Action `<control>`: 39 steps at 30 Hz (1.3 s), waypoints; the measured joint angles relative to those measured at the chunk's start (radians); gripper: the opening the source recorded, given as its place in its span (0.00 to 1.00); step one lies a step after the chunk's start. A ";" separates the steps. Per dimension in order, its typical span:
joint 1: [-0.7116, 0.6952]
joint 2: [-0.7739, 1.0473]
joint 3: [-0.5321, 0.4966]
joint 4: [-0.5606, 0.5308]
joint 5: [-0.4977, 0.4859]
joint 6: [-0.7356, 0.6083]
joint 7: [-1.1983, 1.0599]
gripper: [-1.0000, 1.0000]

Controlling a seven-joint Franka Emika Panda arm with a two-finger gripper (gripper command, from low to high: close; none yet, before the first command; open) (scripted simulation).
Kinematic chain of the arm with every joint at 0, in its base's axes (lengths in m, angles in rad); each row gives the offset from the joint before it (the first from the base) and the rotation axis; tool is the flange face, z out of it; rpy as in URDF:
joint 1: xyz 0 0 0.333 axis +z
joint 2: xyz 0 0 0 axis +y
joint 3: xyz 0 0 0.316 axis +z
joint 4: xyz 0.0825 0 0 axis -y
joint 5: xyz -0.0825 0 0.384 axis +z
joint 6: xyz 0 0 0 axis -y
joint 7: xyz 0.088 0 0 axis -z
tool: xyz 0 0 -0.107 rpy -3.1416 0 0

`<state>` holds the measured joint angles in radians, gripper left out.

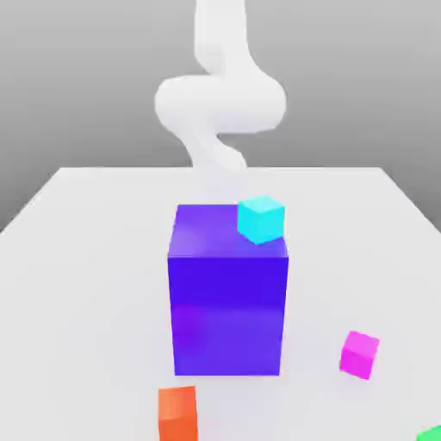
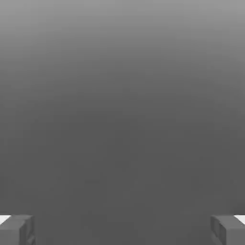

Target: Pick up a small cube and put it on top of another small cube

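Behind the blue-purple block point(image 1: 228, 297), the arm point(image 1: 220, 99) is standing partly hidden. At frame's lower edge, a green object point(image 1: 431, 434) is showing cut off. Pincer point(image 2: 122, 229) is gaping wide, holding nothing; small cube point(image 1: 359, 354) is sitting on tabletop point(image 1: 77, 284).

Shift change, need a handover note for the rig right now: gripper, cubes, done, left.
Gripper: open, empty, fingertips far apart in the hand view.
Magenta cube: on the table, at the exterior view's right of the big blue block.
Cyan cube: sits at the block's top back corner.
Orange cube: on the table near the front edge.
Done: nothing picked or stacked.
Left: grasp the magenta cube, set it on another small cube.
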<state>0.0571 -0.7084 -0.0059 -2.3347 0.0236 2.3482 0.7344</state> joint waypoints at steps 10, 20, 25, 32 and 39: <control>0.205 0.370 0.021 -0.139 0.082 0.193 -0.255 0.50; 0.356 0.731 0.107 -0.278 0.032 0.389 -0.412 0.50; 0.401 0.910 0.089 -0.310 -0.083 0.503 -0.391 0.50; 0.432 1.052 0.053 -0.286 -0.114 0.615 -0.370 0.00; 0.420 0.973 0.068 -0.301 -0.101 0.551 -0.381 0.00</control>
<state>0.4773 0.2641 0.0622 -2.6359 -0.0771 2.8989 0.3531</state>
